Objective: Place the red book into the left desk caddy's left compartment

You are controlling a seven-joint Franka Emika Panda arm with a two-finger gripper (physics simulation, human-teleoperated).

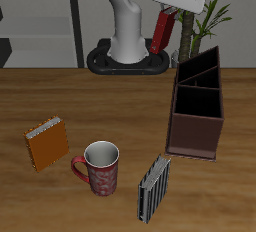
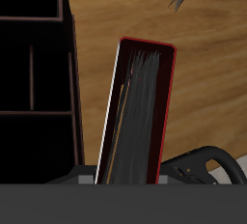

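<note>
The tool (image 1: pixel 168 12) hides the red book's (image 1: pixel 161 31) top.

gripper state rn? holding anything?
Gripper: closed on the red book, lifted off the table, back beside the left desk caddy.

Red book (image 2: pixel 140 112) held by hand, beside left desk caddy (image 2: pixel 39 83), above table (image 2: pixel 207 64).

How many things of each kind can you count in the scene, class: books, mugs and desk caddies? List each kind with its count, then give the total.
Books: 3, the red book held in the tool, the orange book, the striped book
Mugs: 1, the mug
Desk caddies: 1, the left desk caddy
Total: 5
</note>
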